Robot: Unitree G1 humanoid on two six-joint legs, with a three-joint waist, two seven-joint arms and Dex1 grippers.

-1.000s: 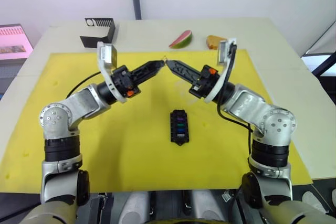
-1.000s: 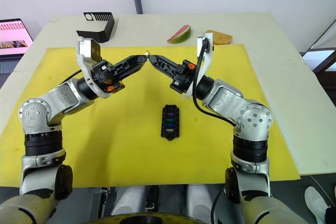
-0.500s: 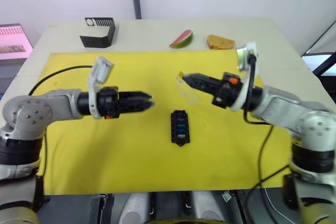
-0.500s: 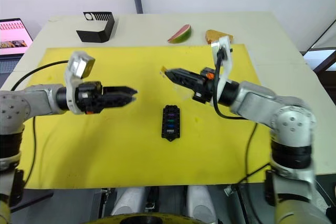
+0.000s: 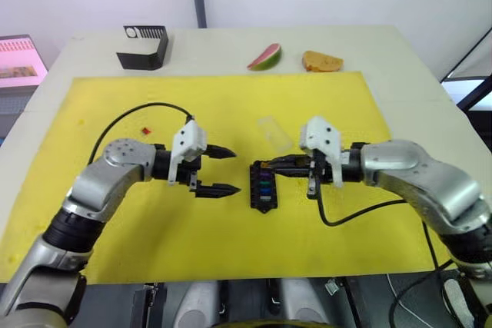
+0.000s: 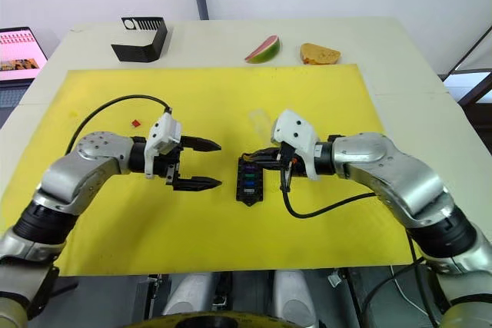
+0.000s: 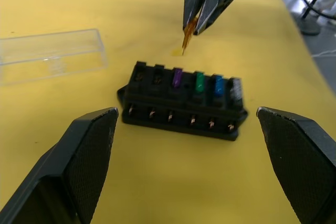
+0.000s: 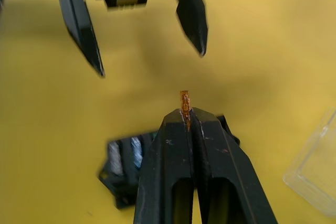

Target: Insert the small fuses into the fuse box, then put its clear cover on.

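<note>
The black fuse box (image 5: 263, 187) lies on the yellow mat (image 5: 154, 228) and holds violet (image 7: 177, 77), green (image 7: 199, 81), blue (image 7: 218, 85) and whitish (image 7: 236, 87) fuses. My right gripper (image 5: 257, 165) is shut on an amber fuse (image 8: 185, 102) that hangs just above the box's far end. To the box's left, my left gripper (image 5: 228, 170) is open and empty, its fingers (image 7: 79, 166) spread wide. The clear cover (image 5: 274, 134) lies flat on the mat just beyond the box. A red fuse (image 5: 146, 130) lies loose on the mat at the left.
A black angular holder (image 5: 144, 45) stands at the table's far left. A watermelon slice (image 5: 264, 57) and a brown bread-like piece (image 5: 323, 61) lie beyond the mat's far edge. A screen (image 5: 19, 59) sits off the table's left side.
The gripper tips met high over the far mat. The left gripper then opened and let go, and the amber fuse stayed in the right. Both arms have come down beside the fuse box.
</note>
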